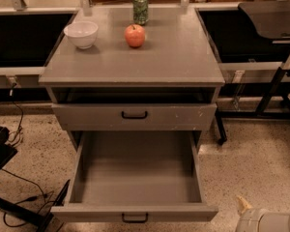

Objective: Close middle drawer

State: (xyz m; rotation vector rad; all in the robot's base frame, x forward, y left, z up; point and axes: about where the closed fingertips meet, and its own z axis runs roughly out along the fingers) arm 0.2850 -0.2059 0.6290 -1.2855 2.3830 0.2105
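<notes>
The middle drawer (135, 178) of the grey cabinet is pulled far out towards me and is empty inside. Its low front panel (87, 212) carries a small black bar handle (135, 218) at the bottom edge of the view. Above it, the taller-fronted drawer with white specks (174, 116) stands slightly out from the cabinet. My gripper (242, 205) shows only as a cream tip at the bottom right, next to the white arm (268, 221). It is to the right of the drawer's front corner and apart from it.
On the cabinet top (183, 57) stand a white bowl (81, 34), a red apple (135, 35) and a green can (140, 7). Black cables and a black base (9, 202) lie on the floor at the left. A black stand (275, 81) is at the right.
</notes>
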